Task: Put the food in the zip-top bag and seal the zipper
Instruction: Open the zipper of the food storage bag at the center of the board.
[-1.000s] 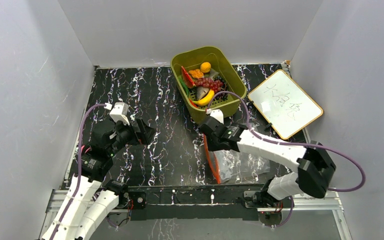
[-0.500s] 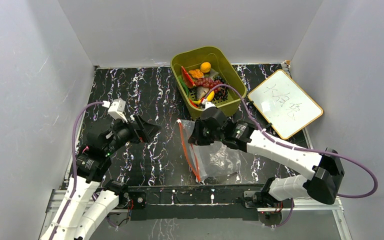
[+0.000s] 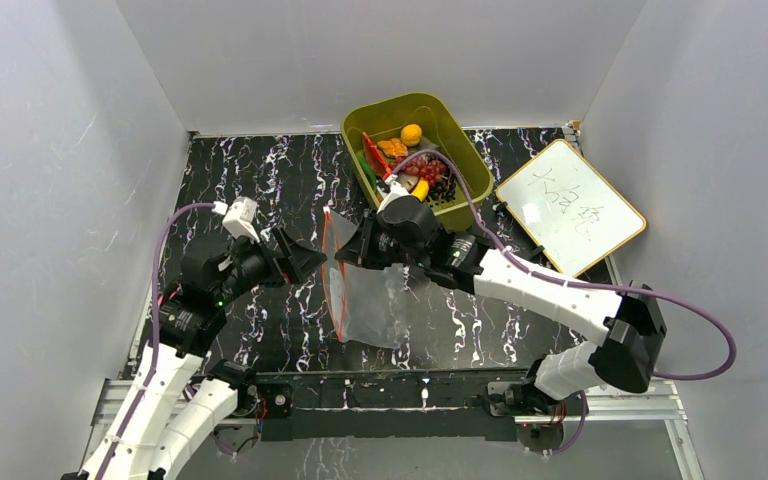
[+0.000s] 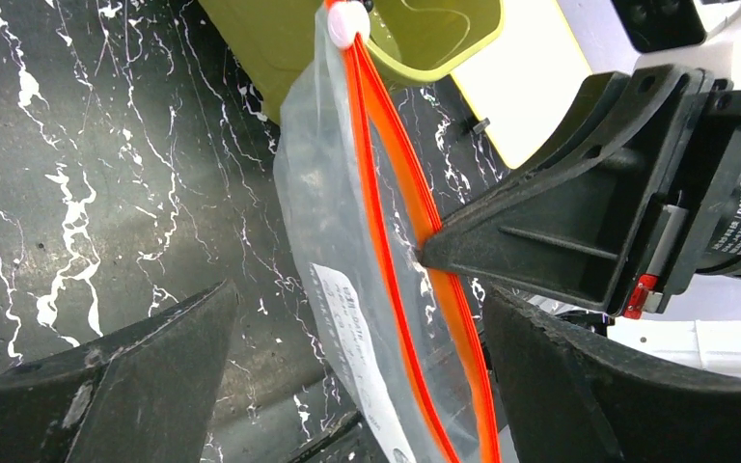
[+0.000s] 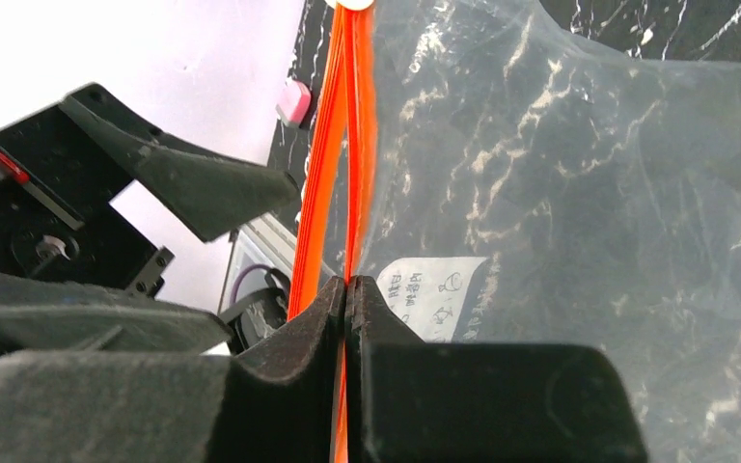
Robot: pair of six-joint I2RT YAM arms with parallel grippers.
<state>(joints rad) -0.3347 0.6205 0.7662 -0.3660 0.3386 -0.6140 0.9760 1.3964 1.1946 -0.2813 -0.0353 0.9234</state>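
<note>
Bright, even light; soft shadows.

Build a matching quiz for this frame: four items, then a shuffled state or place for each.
1. left tool
2. right tool
3. food
4. whiteboard

A. in the green basket
B. open, next to the zip-top bag
C. lying to the right of the green basket
D. shut on the zipper

Pairs: 1-B, 2-D, 3-A, 4-C

Whiteboard scrawl too small to read — zip-top bag lower end cut off by bottom edge in wrist views only
</note>
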